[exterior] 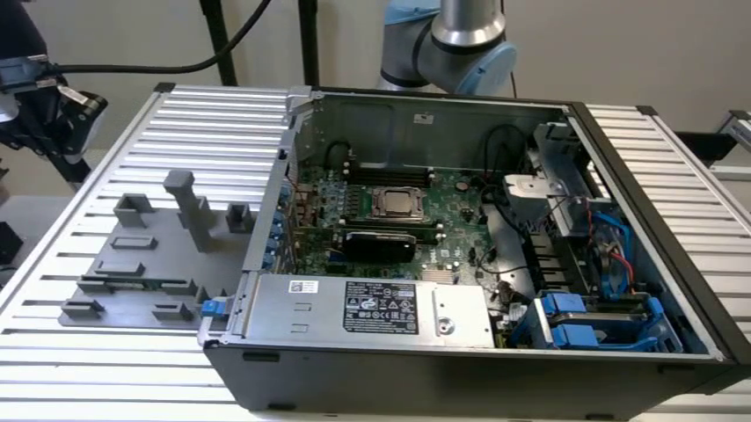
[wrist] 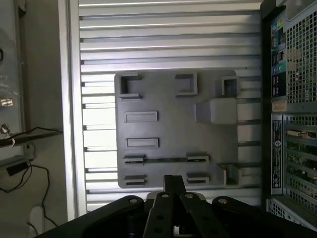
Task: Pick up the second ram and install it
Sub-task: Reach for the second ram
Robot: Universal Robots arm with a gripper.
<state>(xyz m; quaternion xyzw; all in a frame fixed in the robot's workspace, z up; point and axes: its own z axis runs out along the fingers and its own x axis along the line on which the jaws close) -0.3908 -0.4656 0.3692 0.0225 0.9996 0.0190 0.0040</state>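
Observation:
The second ram [wrist: 166, 160] shows edge-on as a thin dark strip standing between two holders of the grey fixture plate [wrist: 173, 134]. In the exterior view the second ram [exterior: 143, 283] sits low on the fixture plate [exterior: 129, 299], on the exterior view's left of the open computer case. My gripper [wrist: 173, 179] hangs well above the plate's edge near that strip. Its black fingers are shut together with nothing between them. The pair of holders beside the strip stands empty. The green motherboard [exterior: 452, 224] lies inside the case.
The open computer case [exterior: 470, 352] stands on a ribbed aluminium table [exterior: 211, 114], its rear panel [wrist: 292, 99] close beside the fixture. A tall grey post [exterior: 182, 207] rises from the plate. A black device with cables [exterior: 47, 97] sits at the exterior view's far left.

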